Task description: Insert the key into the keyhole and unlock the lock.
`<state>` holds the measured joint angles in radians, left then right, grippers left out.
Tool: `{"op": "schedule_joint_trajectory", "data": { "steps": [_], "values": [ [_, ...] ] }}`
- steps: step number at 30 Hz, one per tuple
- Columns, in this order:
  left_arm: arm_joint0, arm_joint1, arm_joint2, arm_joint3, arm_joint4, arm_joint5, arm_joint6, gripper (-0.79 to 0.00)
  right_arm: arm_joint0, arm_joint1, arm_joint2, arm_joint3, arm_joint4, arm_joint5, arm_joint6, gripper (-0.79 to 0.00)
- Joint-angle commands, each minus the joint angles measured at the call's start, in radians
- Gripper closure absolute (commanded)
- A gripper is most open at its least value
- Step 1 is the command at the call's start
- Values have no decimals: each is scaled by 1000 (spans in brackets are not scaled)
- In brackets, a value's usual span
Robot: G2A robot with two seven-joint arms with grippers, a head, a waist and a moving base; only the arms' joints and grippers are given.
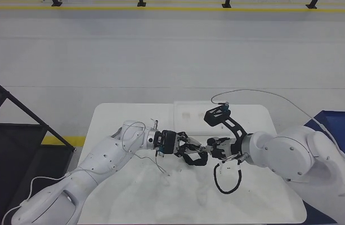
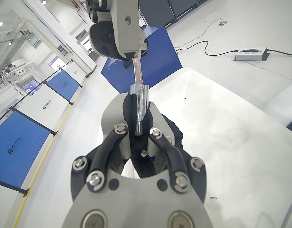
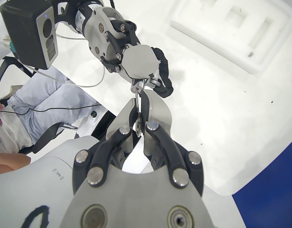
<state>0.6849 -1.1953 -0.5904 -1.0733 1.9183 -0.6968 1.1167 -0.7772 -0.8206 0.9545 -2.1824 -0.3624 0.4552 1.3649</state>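
My left gripper (image 2: 136, 105) is shut on the lock (image 2: 139, 100), a shiny chrome cylinder with a black cloth-covered cable loop (image 3: 163, 72). My right gripper (image 3: 139, 103) is shut on the flat silver key (image 3: 137, 110). The key blade (image 2: 137, 72) points straight into the end of the lock cylinder and its tip sits in the keyhole. In the top view the two grippers meet tip to tip over the middle of the white table (image 1: 127, 124), with the lock (image 1: 196, 157) between them.
A white foam tray (image 3: 233, 22) with rectangular recesses lies at the table's far side. A second black cable loop (image 1: 227, 180) hangs below the right arm. A blue bin (image 1: 335, 121) stands off the table's right edge.
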Motion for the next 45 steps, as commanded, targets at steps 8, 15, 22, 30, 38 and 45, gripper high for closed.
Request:
{"op": "schedule_joint_trajectory", "data": {
  "steps": [8,15,22,30,38,45],
  "values": [
    [2,0,-2,1,-13,-10,-4,0,1,-1,2,1,-2,-2,0,0],
    [5,-1,0,1,-41,-22,-16,0,-4,-3,3,1,-1,1,-10,0],
    [5,-1,3,-4,-66,-36,-29,0,-4,-6,-3,3,-9,5,-13,0],
    [1,-1,8,-8,-70,-38,-31,0,3,-11,-9,14,-9,11,-25,0],
    [2,-2,18,-11,-99,-47,-40,0,-2,-18,16,9,35,-49,-120,-785],
    [1,3,21,-5,-221,-79,-72,0,-39,-12,70,-4,121,-350,-176,-785]
  ]
}}
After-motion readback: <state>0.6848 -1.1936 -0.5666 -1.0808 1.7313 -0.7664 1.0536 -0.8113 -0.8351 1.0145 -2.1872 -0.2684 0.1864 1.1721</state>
